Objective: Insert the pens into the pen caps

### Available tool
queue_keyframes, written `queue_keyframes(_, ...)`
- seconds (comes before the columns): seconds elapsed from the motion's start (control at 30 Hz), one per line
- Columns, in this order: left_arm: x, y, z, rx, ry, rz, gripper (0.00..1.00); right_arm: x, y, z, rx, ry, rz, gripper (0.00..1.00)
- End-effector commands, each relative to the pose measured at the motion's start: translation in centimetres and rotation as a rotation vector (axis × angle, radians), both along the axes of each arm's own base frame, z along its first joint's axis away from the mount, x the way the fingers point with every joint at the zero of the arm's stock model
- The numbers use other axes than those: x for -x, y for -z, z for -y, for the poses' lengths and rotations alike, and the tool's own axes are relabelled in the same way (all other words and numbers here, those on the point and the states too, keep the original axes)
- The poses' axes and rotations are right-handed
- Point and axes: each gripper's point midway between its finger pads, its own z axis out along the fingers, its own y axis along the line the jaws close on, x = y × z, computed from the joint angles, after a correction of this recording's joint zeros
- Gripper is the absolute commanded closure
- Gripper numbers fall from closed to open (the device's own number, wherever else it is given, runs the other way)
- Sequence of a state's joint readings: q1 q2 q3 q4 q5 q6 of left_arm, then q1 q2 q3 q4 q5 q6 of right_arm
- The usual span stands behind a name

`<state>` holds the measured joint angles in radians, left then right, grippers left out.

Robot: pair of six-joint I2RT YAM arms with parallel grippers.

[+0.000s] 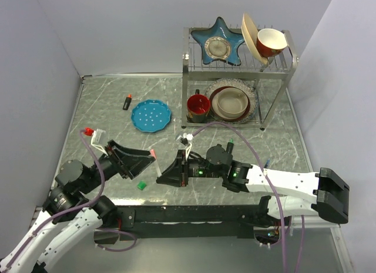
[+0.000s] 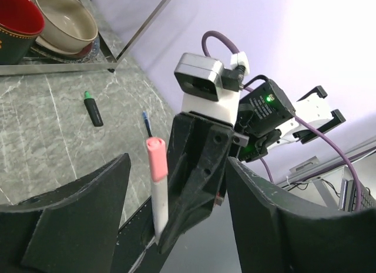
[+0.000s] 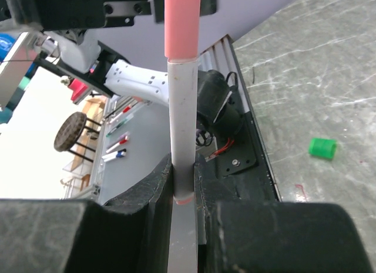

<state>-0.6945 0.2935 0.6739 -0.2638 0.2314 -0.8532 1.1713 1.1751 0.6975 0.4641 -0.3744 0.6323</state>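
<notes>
My right gripper (image 1: 164,174) (image 3: 183,167) is shut on the thin white pen (image 3: 182,120), held off the table at the front middle. A pink-red cap (image 3: 182,23) sits on the pen's far end. My left gripper (image 1: 144,164) (image 2: 176,167) is open, its fingers (image 2: 88,196) spread wide on either side of the capped pen (image 2: 157,191) without touching it. A green cap (image 1: 141,184) (image 3: 322,147) lies loose on the table just below. A black marker with a green end (image 1: 230,146) (image 2: 93,110) and the thin blue pen (image 2: 147,124) lie right of centre. A black marker with an orange end (image 1: 127,101) lies far left.
A blue plate (image 1: 151,115) lies left of centre. A metal dish rack (image 1: 187,79) at the back right holds a star dish, bowls, plates and a red mug (image 1: 198,106). Walls close in on the left, back and right.
</notes>
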Motion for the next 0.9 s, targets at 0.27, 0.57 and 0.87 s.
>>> queue_keyframes(0.27, -0.99, -1.36, 0.72, -0.045, -0.001, 0.05, 0.32, 1.85, -2.48, 0.55, -0.096, -0.06, 0.032, 1.0)
queue_keyframes(0.57, -0.84, -1.58, 0.44, -0.017, -0.01, 0.067, 0.36, 1.95, -2.59, 0.68, -0.107, -0.058, 0.017, 1.0)
queue_keyframes(0.87, -0.94, -1.5, 0.76, -0.026, 0.002, 0.068, 0.53, 1.9, -2.23, 0.27, -0.082, -0.064, 0.017, 1.0)
